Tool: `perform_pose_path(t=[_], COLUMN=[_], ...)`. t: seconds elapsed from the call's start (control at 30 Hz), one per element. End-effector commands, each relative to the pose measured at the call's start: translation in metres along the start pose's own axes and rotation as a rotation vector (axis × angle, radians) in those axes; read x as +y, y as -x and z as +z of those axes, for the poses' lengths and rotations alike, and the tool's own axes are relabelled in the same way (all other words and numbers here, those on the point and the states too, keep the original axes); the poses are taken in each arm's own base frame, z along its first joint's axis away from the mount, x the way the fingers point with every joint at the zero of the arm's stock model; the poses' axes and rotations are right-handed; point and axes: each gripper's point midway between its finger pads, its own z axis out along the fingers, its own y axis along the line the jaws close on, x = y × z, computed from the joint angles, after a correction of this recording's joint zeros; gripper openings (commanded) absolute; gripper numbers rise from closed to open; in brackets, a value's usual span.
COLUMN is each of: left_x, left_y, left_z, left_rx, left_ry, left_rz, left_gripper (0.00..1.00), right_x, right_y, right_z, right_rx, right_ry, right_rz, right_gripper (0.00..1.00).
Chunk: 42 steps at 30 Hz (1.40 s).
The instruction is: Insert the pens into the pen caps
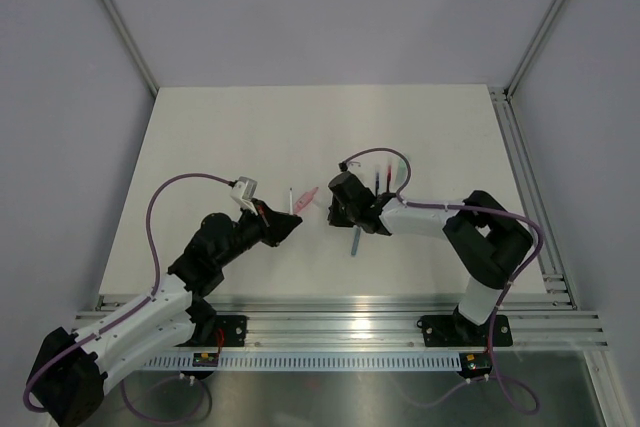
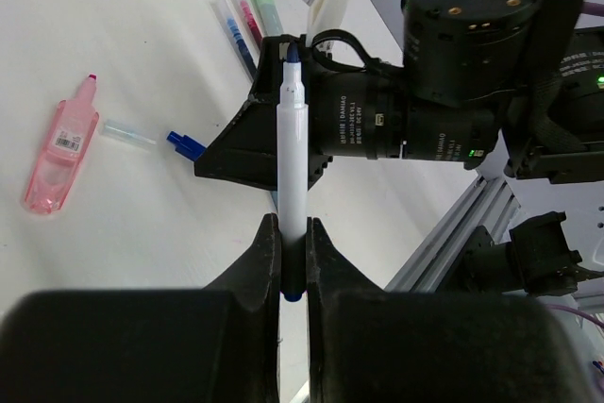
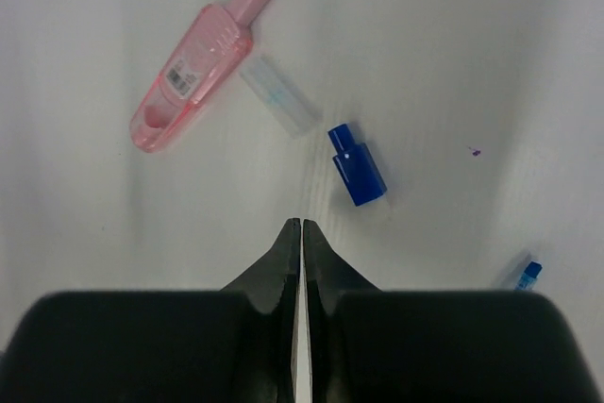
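Observation:
My left gripper [image 2: 293, 226] [image 1: 291, 220] is shut on the lower end of a white pen with a dark blue tip [image 2: 290, 139], which stands upright and points up. My right gripper [image 3: 302, 225] [image 1: 331, 209] is shut with nothing between its fingers and hovers over the table. Just beyond its fingertips lies a dark blue pen cap [image 3: 357, 164] [image 2: 186, 143]. A clear pen cap [image 3: 278, 94] [image 2: 127, 132] lies beside a stubby pink highlighter [image 3: 193, 68] [image 2: 58, 146] [image 1: 307, 197]. More pens [image 2: 247, 18] [image 1: 386, 177] lie in a row further back.
A light blue pen [image 1: 356, 240] [image 3: 528, 275] lies on the table near the right arm. The right arm's black wrist [image 2: 396, 120] fills the space straight ahead of the left gripper. An aluminium rail [image 1: 350, 322] borders the table's near edge.

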Motion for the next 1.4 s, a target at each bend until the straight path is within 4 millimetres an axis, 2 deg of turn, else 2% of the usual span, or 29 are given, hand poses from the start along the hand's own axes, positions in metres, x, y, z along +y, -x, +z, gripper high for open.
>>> perform_pose_path(t=[0.0, 0.17, 0.37, 0.63, 0.7, 0.8, 0.87, 1.03, 1.13, 1.37], left_x=[-0.007, -0.007, -0.007, -0.006, -0.006, -0.006, -0.007, -0.008, -0.007, -0.009], left_y=[0.008, 0.008, 0.007, 0.006, 0.006, 0.006, 0.007, 0.007, 0.007, 0.008], left_z=[0.001, 0.001, 0.001, 0.002, 0.002, 0.002, 0.002, 0.002, 0.001, 0.001], left_rx=[-0.032, -0.032, -0.029, -0.023, -0.024, -0.024, -0.026, -0.027, -0.027, -0.029], left_ry=[-0.035, -0.035, -0.035, -0.032, -0.034, -0.034, -0.034, -0.043, -0.039, -0.044], left_rz=[0.022, 0.021, 0.020, 0.021, 0.021, 0.021, 0.020, 0.018, 0.018, 0.018], left_gripper=[0.00, 0.00, 0.00, 0.00, 0.00, 0.00, 0.00, 0.00, 0.00, 0.00], right_x=[-0.010, -0.026, -0.040, -0.028, -0.028, -0.025, -0.030, -0.030, -0.030, -0.010], right_y=[0.002, 0.001, 0.011, 0.043, 0.046, 0.048, 0.041, 0.040, 0.039, 0.038], right_z=[0.005, 0.008, 0.014, 0.023, 0.023, 0.022, 0.016, 0.006, 0.009, 0.018], right_rx=[0.026, 0.033, 0.012, -0.058, -0.059, -0.059, -0.034, -0.023, -0.010, -0.009], right_ry=[-0.030, -0.062, -0.065, -0.040, -0.044, -0.037, -0.052, -0.060, -0.076, -0.051], right_rz=[-0.002, 0.009, 0.044, 0.046, 0.037, 0.029, 0.027, 0.037, 0.052, 0.066], right_gripper=[0.08, 0.09, 0.18, 0.31, 0.32, 0.35, 0.36, 0.40, 0.41, 0.45])
